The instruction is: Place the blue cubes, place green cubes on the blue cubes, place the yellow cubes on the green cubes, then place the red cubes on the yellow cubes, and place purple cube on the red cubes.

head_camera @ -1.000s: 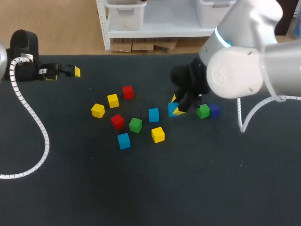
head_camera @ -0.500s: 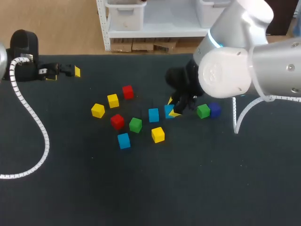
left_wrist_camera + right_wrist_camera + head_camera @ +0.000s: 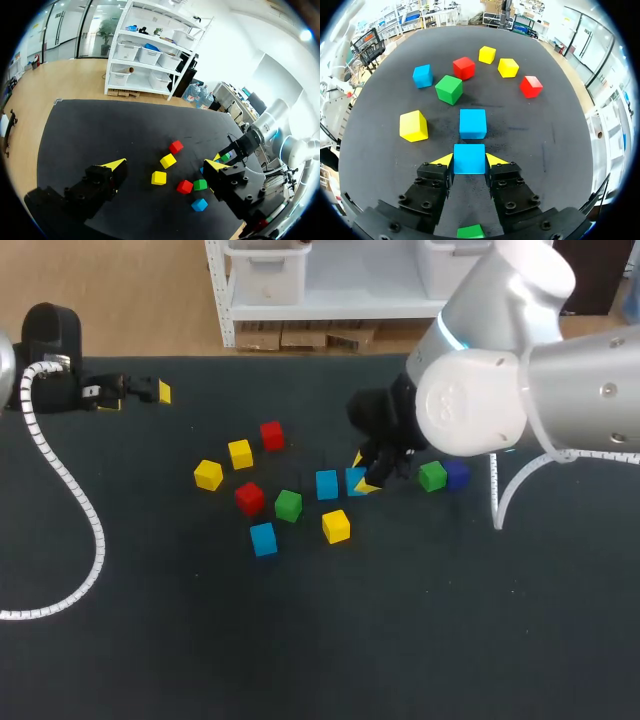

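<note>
- The right gripper (image 3: pixel 469 161), pinching a blue cube (image 3: pixel 469 158) between both fingers, is holding it still just beside the second blue cube (image 3: pixel 472 123).
- The left gripper (image 3: pixel 138 396) is staying spread, far off to the left.

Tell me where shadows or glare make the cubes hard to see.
Head view: the shell of the right arm shines and its dark wrist hides part of the blue cube in the right gripper; the purple cube nearly blends into the dark table. Right wrist view: evenly lit, only soft shadows beside the green cube. Left wrist view: that arm looks washed out.
</note>
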### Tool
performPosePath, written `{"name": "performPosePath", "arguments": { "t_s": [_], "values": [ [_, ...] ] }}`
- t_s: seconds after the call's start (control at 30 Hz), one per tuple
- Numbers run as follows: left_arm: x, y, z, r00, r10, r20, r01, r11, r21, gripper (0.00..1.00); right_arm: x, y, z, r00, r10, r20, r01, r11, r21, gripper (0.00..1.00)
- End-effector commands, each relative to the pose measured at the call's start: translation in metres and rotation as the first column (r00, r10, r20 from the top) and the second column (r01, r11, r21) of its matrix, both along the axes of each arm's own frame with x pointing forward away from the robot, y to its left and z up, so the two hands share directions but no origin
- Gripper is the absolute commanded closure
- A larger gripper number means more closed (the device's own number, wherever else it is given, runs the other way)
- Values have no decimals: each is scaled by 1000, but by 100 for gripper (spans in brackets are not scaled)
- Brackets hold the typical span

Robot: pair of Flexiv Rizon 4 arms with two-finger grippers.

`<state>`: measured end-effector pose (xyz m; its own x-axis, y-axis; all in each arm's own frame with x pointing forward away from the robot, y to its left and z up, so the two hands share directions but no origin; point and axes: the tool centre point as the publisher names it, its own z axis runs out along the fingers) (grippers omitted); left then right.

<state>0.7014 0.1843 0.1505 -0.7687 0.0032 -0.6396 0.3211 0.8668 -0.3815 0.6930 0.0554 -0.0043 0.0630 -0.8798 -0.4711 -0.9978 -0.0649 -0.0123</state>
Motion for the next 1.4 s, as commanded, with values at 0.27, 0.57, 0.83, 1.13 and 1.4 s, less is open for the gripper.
{"name": "performPosePath", "arguments": {
  "t_s": [0.27,0.57,0.83,1.13,1.4],
  "values": [
    [0,0,0,1000,0,0,0,1000,0,0,-1,-2,0,1000,0,-1,0,1000,-1,100],
    [0,0,0,1000,0,0,0,1000,0,0,-1,-4,-3,1000,4,-5,-4,1000,0,100],
    [0,0,0,1000,0,0,0,1000,0,0,1,-6,-2,1000,6,2,-6,1000,2,100],
    [0,0,0,1000,0,0,0,1000,0,0,0,-7,-1,1000,11,5,-11,1000,5,100],
    [0,0,0,1000,0,0,0,1000,0,0,-1,-5,-2,1000,16,3,-16,1000,12,100]
  ]
}}
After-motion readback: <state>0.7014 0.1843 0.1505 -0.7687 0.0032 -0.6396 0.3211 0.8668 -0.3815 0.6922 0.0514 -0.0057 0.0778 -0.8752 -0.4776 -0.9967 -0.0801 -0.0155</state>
